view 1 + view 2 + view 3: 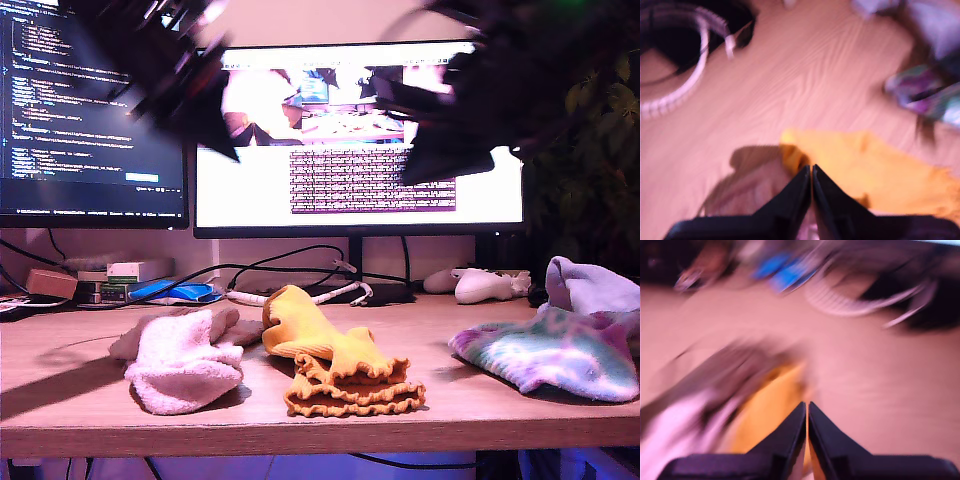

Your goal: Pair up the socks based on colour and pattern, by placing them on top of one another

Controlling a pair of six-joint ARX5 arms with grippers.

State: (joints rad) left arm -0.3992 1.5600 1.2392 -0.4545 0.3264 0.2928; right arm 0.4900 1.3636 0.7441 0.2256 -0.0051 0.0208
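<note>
Socks lie in three groups along the front of the desk. At the exterior view's left are the pink socks, heaped together. One seems to lie over the other, so I'd count that pair as done. In the middle are the yellow socks, with two frilly cuffs stacked one on the other, and that pair looks finished too.

At the exterior view's right it is less settled. A tie-dye sock lies in front, and a lavender sock touches it from behind. I can't tell whether each has its match beneath it or close by, so treat those two colours as what may be left to check or pair.

My first gripper has its jaws pressed together with nothing between them, above the yellow socks and the pink ones. My second gripper is likewise closed and empty over the same two piles, though that view is badly smeared. In the exterior view both arms are raised and blurred in front of the monitors, clear of every sock, and you can't tell which is which.
</note>
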